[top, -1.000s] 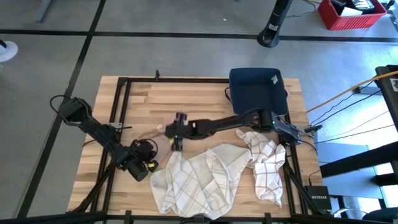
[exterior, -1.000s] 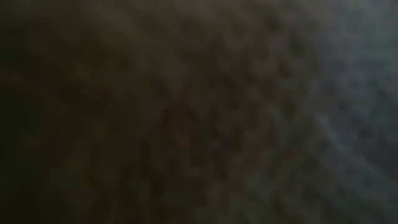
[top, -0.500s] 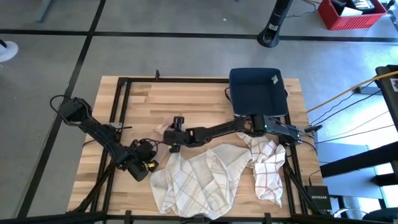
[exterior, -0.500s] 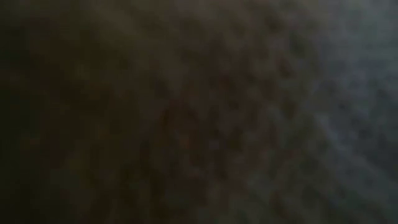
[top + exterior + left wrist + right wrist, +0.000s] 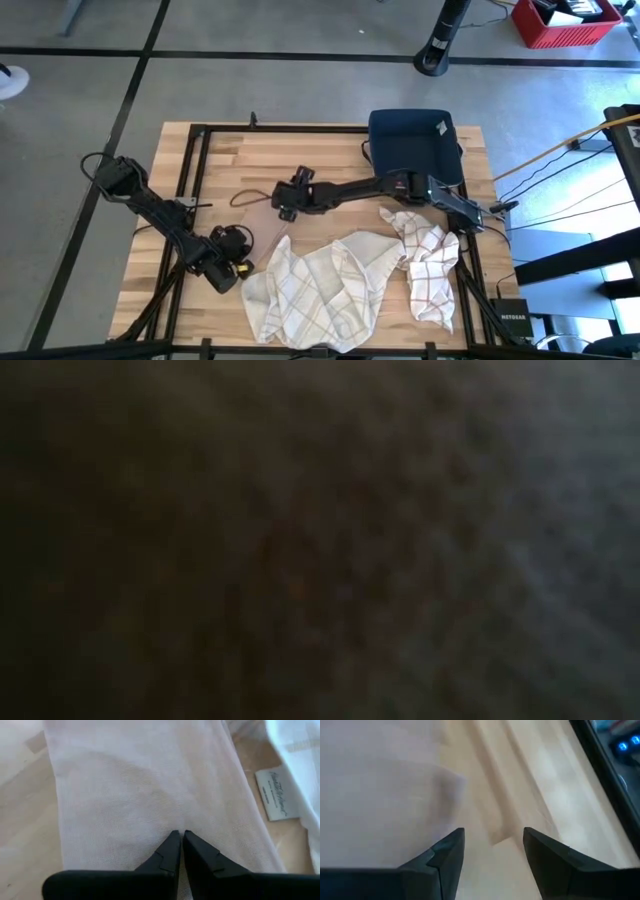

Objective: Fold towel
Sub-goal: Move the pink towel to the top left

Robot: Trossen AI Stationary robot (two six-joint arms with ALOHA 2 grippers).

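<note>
One towel (image 5: pixel 140 805) label (image 5: pixel 276 795), writing unreadable.

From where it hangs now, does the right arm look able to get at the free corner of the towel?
Probably yes. The right gripper is open and empty over bare table, with nothing between it and the crumpled towel. The left gripper is shut on the towel's edge, off to one side.

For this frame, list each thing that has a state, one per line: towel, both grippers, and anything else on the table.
towel: crumpled, unfolded, lying at the table's near edge.
left gripper: jaws shut on towel fabric.
right gripper: jaws open, empty, over bare wood.
dark blue tray: flat at the far right of the table; contents cannot be told.
</note>
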